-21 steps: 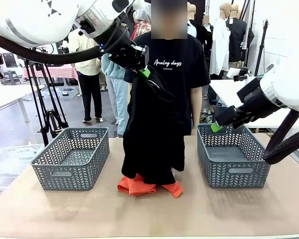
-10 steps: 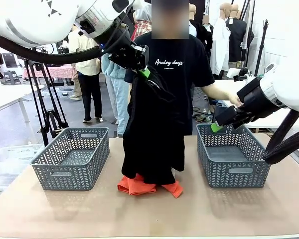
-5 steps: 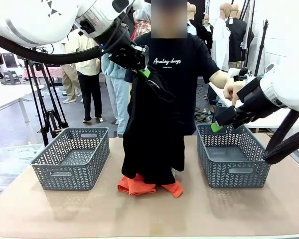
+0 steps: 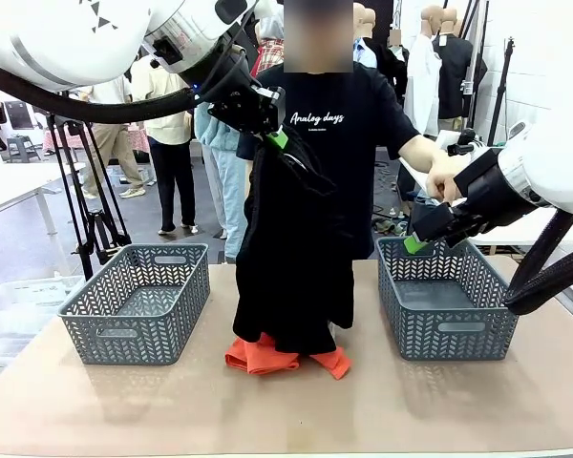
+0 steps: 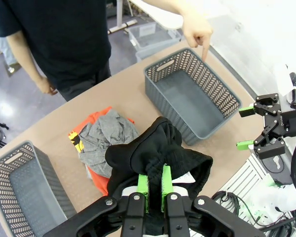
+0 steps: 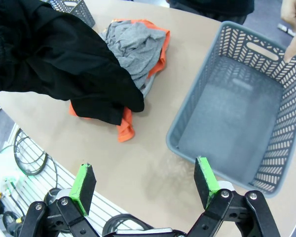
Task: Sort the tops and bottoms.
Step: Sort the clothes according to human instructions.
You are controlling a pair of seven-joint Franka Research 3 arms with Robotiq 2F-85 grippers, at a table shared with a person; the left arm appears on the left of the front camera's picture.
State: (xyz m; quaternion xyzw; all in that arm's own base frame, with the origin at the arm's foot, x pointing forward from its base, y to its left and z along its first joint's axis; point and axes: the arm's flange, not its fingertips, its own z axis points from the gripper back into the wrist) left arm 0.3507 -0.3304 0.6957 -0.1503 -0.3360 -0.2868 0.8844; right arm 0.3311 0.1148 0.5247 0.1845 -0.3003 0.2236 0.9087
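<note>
Above the middle of the tabletop, the left gripper (image 4: 279,140) is clamped on the black garment (image 4: 291,258), which hangs down onto the pile of tops (image 6: 138,47), while the right gripper (image 6: 145,180) hangs spread wide by the right basket (image 4: 458,329), where a person's hand (image 5: 200,33) points.

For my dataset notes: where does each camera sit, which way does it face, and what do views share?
Front view: fixed between the arms, facing the person across the table; left pincer lifts the black garment, right pincer open by the right basket.
Left wrist view: on that wrist, looking down shut fingers at the garment and clothes pile.
Right wrist view: on that wrist, looking down between open fingers at the basket.
Shared: both wrist views show the person's hand pointing at that basket.
</note>
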